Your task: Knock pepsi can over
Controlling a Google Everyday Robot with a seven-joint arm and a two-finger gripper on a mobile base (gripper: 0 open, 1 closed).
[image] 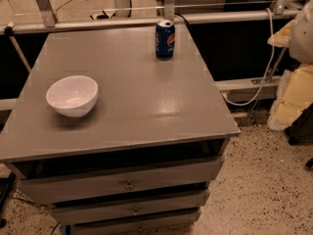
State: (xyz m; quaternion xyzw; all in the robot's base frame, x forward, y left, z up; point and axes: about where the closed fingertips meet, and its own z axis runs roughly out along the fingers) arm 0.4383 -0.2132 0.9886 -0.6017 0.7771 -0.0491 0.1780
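Claw partly in view, open; pepsi can (165,39) upright near table's (146,106) far edge, white bowl (72,96) well apart.

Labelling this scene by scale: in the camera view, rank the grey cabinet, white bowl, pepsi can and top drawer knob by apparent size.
1. grey cabinet
2. white bowl
3. pepsi can, though farther back
4. top drawer knob
The gripper is partly in view.

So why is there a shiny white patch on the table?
In the camera view, light glares off the grey table top in front of the pepsi can; the white bowl casts a soft shadow beneath itself; the end effector is partly in view.
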